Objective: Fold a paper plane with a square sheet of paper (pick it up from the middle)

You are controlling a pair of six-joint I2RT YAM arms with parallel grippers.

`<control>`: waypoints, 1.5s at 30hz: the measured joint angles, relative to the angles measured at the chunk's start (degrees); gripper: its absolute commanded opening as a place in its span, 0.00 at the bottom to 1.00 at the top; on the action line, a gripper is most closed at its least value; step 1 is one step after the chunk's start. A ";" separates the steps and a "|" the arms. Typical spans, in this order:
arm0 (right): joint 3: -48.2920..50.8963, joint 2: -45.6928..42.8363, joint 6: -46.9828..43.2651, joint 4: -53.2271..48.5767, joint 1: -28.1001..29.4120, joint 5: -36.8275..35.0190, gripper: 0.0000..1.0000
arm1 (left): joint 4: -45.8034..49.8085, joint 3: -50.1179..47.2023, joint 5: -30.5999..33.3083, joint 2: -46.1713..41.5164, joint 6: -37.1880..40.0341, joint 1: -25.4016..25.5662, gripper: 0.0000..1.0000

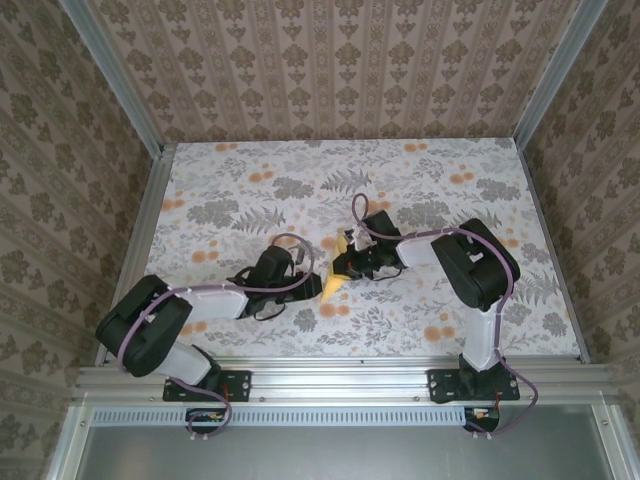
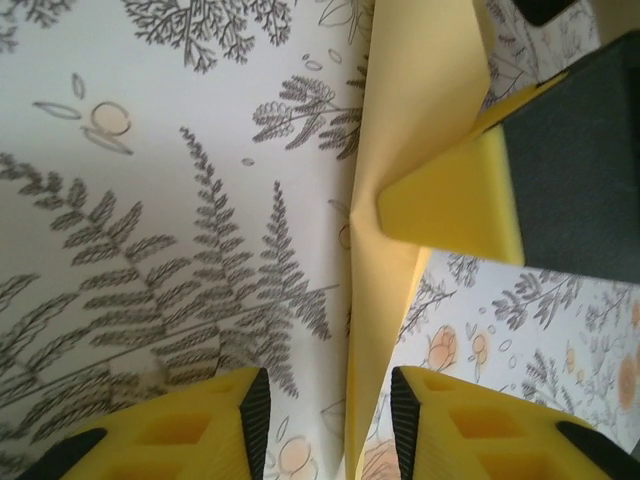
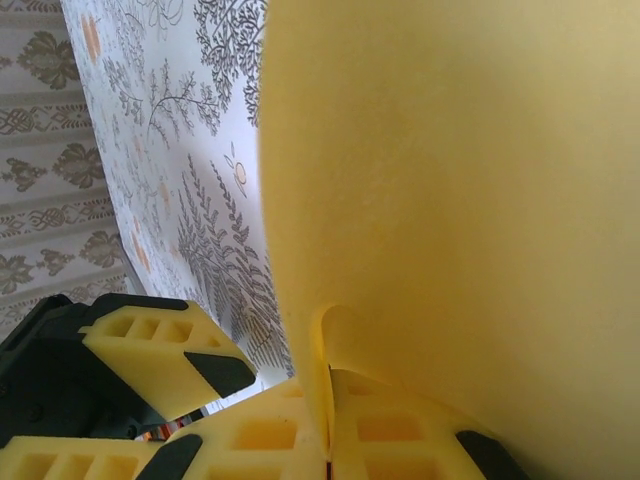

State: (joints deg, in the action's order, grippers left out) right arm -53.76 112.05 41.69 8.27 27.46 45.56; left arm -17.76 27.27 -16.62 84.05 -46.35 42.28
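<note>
The yellow sheet of paper (image 1: pixel 333 283) is folded into a narrow creased shape and held off the table between the two arms. My right gripper (image 1: pixel 346 262) is shut on it; in the right wrist view the paper (image 3: pixel 450 200) curls out of the closed jaws of the right gripper (image 3: pixel 328 435). My left gripper (image 1: pixel 316 274) comes in from the left. Seen from the left wrist, the paper's thin lower edge (image 2: pixel 375 380) hangs inside the gap of the open left gripper (image 2: pixel 328 405), nearer its right finger. The right gripper's finger (image 2: pixel 450 200) presses the paper above.
The flower-print table (image 1: pixel 250 190) stretches behind and to both sides. Patterned walls and metal rails (image 1: pixel 150 210) enclose it. The left gripper's finger (image 3: pixel 150 355) stands close beside the right jaws.
</note>
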 measured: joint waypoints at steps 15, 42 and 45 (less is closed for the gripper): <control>2.25 0.22 0.42 4.81 -1.40 2.32 0.13 | -2.54 2.99 -2.05 6.19 -1.01 0.00 0.21; 4.33 -1.20 0.96 7.91 -1.81 1.27 0.27 | -3.28 8.24 -3.13 11.74 0.09 1.70 0.18; 5.14 -1.90 0.96 8.07 -1.81 -0.33 0.23 | -3.15 8.48 -3.10 11.98 0.26 1.95 0.18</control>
State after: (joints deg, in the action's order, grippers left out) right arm -48.62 110.15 42.65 16.34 25.65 45.23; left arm -20.91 35.75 -19.73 96.03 -46.09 44.23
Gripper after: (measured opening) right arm 0.251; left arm 0.183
